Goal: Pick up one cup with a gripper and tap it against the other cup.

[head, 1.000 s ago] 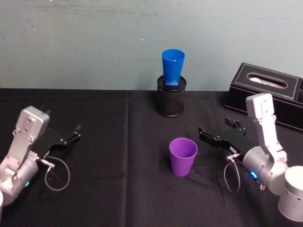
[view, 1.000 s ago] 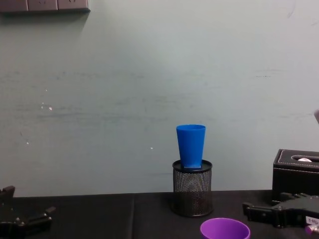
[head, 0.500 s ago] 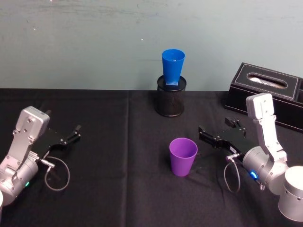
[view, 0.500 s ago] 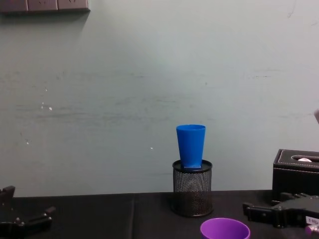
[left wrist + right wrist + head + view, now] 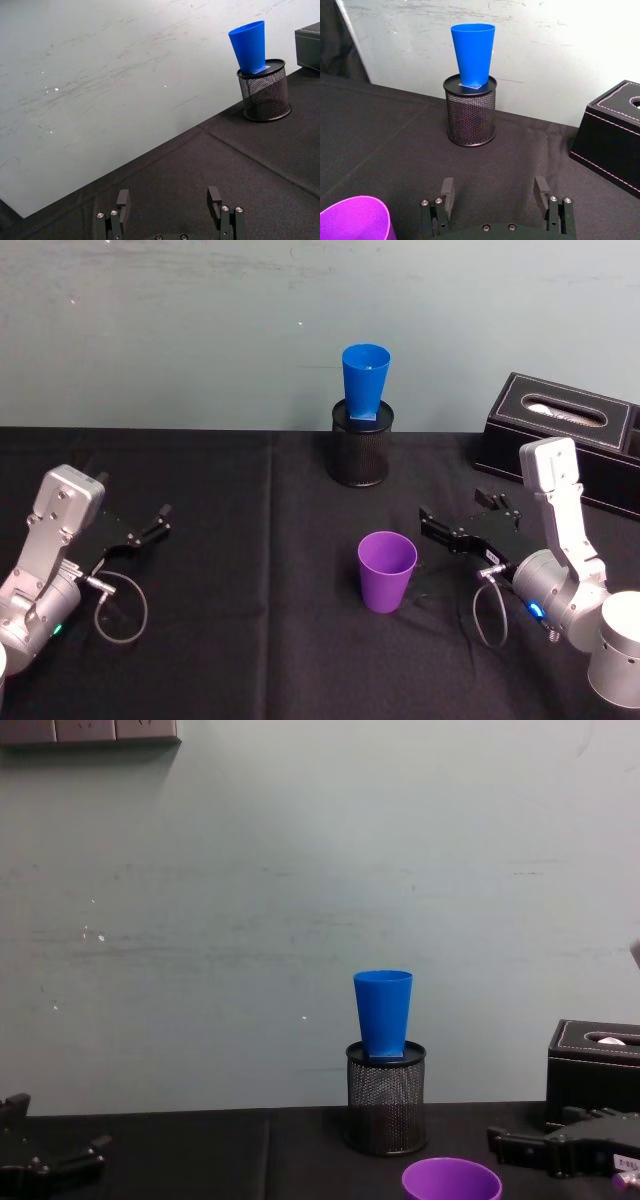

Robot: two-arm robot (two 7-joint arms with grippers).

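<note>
While right claw [image 5: 428, 523] gapes, purple cup [image 5: 386, 570] upright

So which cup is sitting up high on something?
The blue cup. It stands on the top of the black mesh holder, while the purple cup sits straight on the table.

The pen holder [image 5: 361, 455] stands at the back middle of the table [image 5: 250, 570], close to the wall [image 5: 200, 330], with one cup [image 5: 365, 382] set upright on its flat top. The other cup [image 5: 386, 571] stands upright on the table in front of the holder, well apart from it, and a tissue box [image 5: 560, 435] sits at the back right. The right pincer [image 5: 428, 525] lies low just right of the front cup without touching it, fingers spread, while the left pincer [image 5: 163, 517] rests at the far left, also spread.
</note>
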